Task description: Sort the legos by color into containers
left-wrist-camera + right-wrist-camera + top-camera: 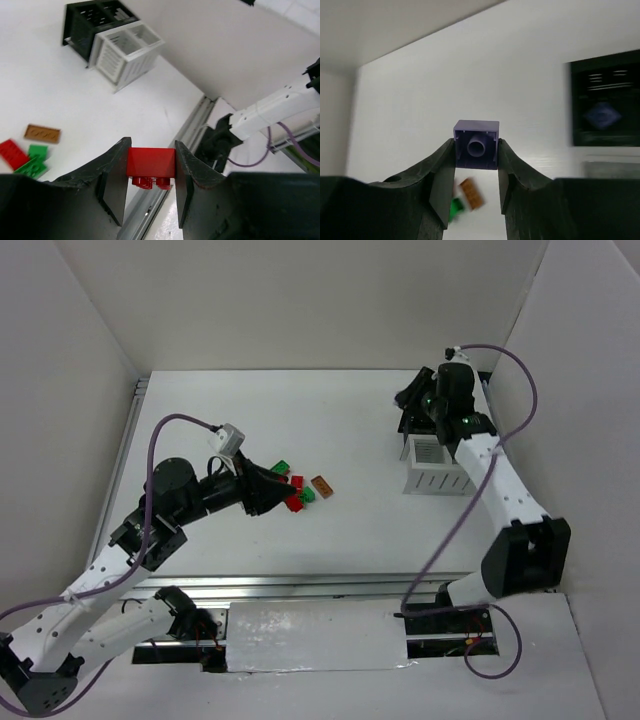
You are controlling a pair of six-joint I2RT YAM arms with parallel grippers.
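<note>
Our left gripper (pixel 150 172) is clamped on a red brick (pixel 150 161), which sits squarely between both fingers, held above the table (pixel 60 95). Loose bricks (pixel 30 155) and a brown brick (pixel 42 133) lie on the table well below it. Our right gripper (pixel 475 152) pinches a purple brick (pixel 476 136) at its fingertips, hollow underside facing the wrist, near the black bin (pixel 605 105), which touches the white bin (pixel 127 52).

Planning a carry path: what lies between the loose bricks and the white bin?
Only bare table, seen in the top view, from the brown brick to the white bin.
</note>
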